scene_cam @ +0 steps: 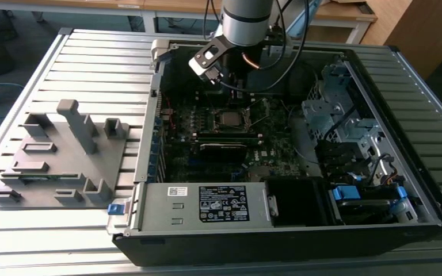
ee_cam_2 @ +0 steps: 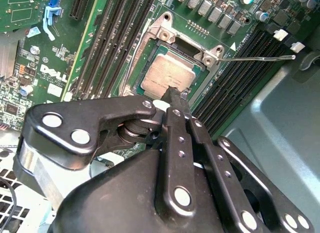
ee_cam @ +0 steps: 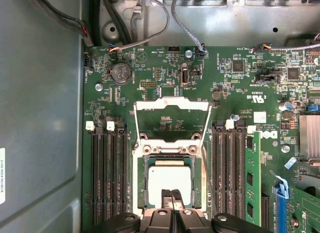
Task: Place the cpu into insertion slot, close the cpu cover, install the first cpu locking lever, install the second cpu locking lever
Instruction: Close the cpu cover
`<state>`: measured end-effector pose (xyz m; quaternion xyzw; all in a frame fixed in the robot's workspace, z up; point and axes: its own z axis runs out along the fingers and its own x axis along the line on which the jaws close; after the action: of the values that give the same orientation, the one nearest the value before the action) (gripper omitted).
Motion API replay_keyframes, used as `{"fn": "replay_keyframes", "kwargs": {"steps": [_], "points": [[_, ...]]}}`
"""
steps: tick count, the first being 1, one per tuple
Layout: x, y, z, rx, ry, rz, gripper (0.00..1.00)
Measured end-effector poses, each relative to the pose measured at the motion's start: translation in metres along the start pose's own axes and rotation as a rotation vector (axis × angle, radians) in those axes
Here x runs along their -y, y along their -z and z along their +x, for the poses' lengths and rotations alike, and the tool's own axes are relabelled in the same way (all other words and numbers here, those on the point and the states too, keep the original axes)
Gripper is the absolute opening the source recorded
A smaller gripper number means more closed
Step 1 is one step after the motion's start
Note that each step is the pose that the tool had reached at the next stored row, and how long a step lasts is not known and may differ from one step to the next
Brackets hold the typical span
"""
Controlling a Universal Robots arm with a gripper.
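The cpu (ee_cam: 169, 179) lies flat in the insertion slot (ee_cam: 198, 179) on the green motherboard (ee_cam: 235, 88); its dull silver top also shows in the second wrist view (ee_cam_2: 165, 73). The cpu cover (ee_cam: 172, 104) is swung open and lies back from the socket, its cut-out baring the board; in the second wrist view its frame (ee_cam_2: 163, 29) stands beyond the chip. A thin wire locking lever (ee_cam_2: 260, 57) sticks out sideways, unlatched. My gripper (ee_cam: 171, 195) is shut, with nothing between its fingers; the joined black fingertips (ee_cam_2: 173, 95) hover above the chip. In the exterior view the gripper (scene_cam: 235, 92) hangs just behind the socket (scene_cam: 229, 119).
Long black memory slots (ee_cam: 107, 168) flank the socket on both sides, and one slot holds a green memory stick (ee_cam: 252, 178). The power supply (scene_cam: 205, 204) fills the case front and a drive cage (scene_cam: 336, 123) stands at the exterior view's right. A grey fixture plate (scene_cam: 56, 158) lies outside the case.
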<state>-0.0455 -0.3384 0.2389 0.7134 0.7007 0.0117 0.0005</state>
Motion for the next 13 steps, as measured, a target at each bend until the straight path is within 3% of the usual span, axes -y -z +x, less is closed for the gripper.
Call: {"fn": "replay_keyframes", "kwargs": {"steps": [7, 13], "points": [[-0.0001, 0.0052, 0.0001, 0.0001, 0.000, 0.0000, 0.10], [-0.0001, 0.0055, 0.0001, 0.0000, 0.000, 0.0000, 0.10]]}}
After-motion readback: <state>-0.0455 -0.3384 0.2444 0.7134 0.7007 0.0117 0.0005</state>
